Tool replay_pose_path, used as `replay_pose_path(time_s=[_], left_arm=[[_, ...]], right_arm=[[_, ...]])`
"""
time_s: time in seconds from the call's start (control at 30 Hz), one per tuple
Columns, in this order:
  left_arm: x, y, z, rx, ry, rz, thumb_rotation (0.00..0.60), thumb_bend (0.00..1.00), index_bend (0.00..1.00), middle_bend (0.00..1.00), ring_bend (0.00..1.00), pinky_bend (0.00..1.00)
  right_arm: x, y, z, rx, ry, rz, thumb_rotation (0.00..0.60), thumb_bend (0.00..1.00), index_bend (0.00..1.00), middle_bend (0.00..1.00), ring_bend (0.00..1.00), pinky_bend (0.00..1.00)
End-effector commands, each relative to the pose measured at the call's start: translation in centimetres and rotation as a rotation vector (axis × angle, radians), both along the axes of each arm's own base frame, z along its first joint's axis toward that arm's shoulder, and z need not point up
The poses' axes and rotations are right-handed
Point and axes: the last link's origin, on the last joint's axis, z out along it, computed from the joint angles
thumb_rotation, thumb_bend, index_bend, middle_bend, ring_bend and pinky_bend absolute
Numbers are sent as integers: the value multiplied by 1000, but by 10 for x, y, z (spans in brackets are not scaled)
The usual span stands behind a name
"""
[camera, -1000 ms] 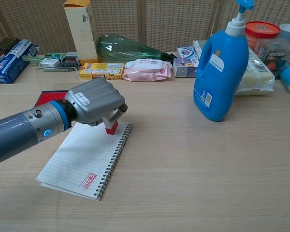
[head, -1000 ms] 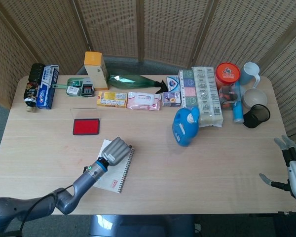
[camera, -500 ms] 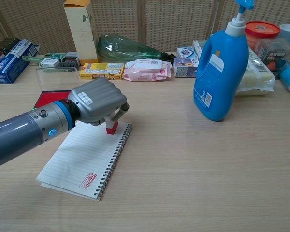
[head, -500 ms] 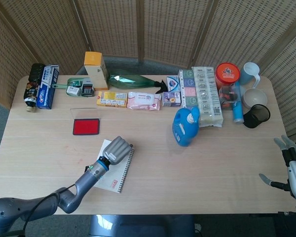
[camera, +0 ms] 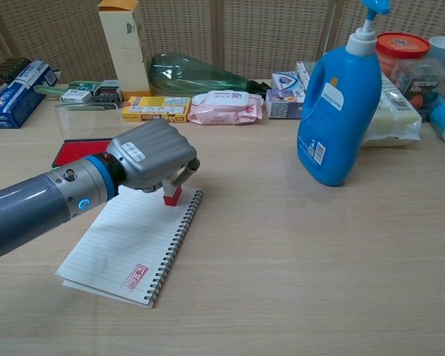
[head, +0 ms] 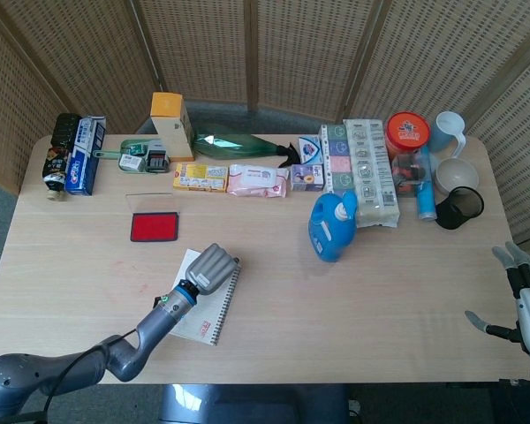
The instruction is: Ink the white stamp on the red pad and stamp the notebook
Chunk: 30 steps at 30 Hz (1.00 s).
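My left hand [camera: 152,157] grips the stamp [camera: 172,196], whose red inked end pokes out below the fingers, on the page near the top right corner of the lined spiral notebook [camera: 130,243]. A red stamp print [camera: 136,278] shows near the notebook's lower edge. The red ink pad [head: 154,227] lies open, behind and to the left of the hand. In the head view the left hand [head: 211,268] covers the notebook's [head: 200,320] upper part. My right hand [head: 523,300] hangs open at the table's right edge, holding nothing.
A blue detergent bottle [camera: 338,104] stands to the right of the notebook. Along the back stand boxes, a yellow carton [head: 170,122], a green bottle [head: 238,144], wipes [head: 258,179], a red-lidded jar [head: 407,132] and cups [head: 458,208].
The left hand with the stamp has crept slightly down over the notebook's top corner. The right hand has not moved.
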Motion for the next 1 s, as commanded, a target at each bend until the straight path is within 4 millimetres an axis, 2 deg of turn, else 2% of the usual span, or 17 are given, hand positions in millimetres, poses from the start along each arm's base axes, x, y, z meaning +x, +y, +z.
replay_pose_path(time_s=[0.03, 0.13, 0.2, 0.27, 0.67, 0.87, 0.93, 1.0], left_arm=[[2, 1, 6, 14, -8, -6, 600, 361, 668, 1000, 1000, 1000], [5, 2, 15, 30, -17, -17, 600, 362, 669, 1000, 1000, 1000], [11, 4, 36, 68, -43, -47, 600, 362, 669, 1000, 1000, 1000], [13, 3, 46, 75, -49, -53, 600, 361, 669, 1000, 1000, 1000], [22, 6, 93, 143, -72, -64, 600, 362, 669, 1000, 1000, 1000], [5, 3, 116, 170, -43, -46, 600, 362, 669, 1000, 1000, 1000], [-26, -4, 129, 186, -11, 15, 600, 362, 669, 1000, 1000, 1000], [-36, -8, 132, 186, -5, 31, 600, 361, 669, 1000, 1000, 1000]], right_arm=[[0, 0, 0, 0, 0, 0, 522, 0, 24, 0, 0, 0], [0, 0, 0, 0, -1, 2, 522, 0, 24, 0, 0, 0], [1, 0, -1, 3, 0, 5, 522, 0, 25, 0, 0, 0], [2, 0, -2, 4, 2, 6, 524, 0, 25, 0, 0, 0], [3, 1, -2, 4, 1, 11, 524, 0, 25, 0, 0, 0], [4, 1, -2, 6, 0, 16, 523, 0, 24, 0, 0, 0], [6, 2, -2, 6, -2, 21, 522, 0, 24, 0, 0, 0], [6, 3, -2, 6, -2, 22, 522, 0, 24, 0, 0, 0]])
